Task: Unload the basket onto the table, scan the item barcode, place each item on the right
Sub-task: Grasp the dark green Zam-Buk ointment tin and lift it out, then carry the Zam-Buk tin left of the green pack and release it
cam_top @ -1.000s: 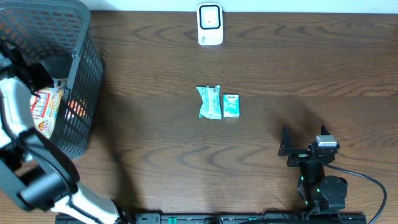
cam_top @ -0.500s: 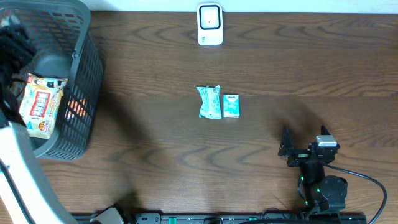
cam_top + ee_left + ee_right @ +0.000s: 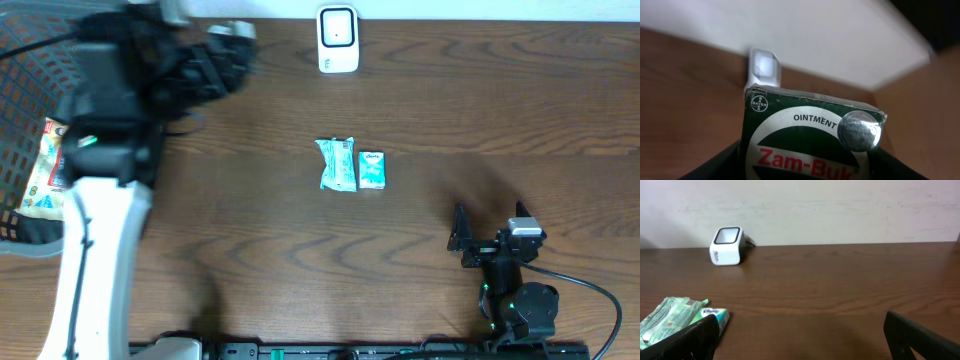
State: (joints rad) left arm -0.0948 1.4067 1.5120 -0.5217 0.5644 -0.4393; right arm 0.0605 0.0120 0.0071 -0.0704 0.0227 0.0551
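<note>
A dark green "Zam-Buk" ointment box (image 3: pixel 810 125) fills the left wrist view, clamped between the jaws of my left gripper (image 3: pixel 807 167). Beyond its top edge stands the white barcode scanner (image 3: pixel 764 70), against the back wall. Overhead, my left gripper (image 3: pixel 215 60) is a blurred dark shape at the table's back left, to the left of the scanner (image 3: pixel 338 40). My right gripper (image 3: pixel 488 240) rests at the front right, open and holding nothing. The right wrist view shows its fingers (image 3: pixel 695 340) wide apart over bare wood, with the scanner (image 3: pixel 728 245) far off.
A green snack packet (image 3: pixel 335 163) and a small tissue pack (image 3: pixel 372 170) lie side by side mid-table. A dark mesh basket (image 3: pixel 25 60) stands at the far left with a snack bag (image 3: pixel 45 170) inside. A cable trails from the right arm base (image 3: pixel 590 290).
My left arm has come up out of the basket and swung right along the back of the table toward the scanner, holding the box. The right arm has not moved.
</note>
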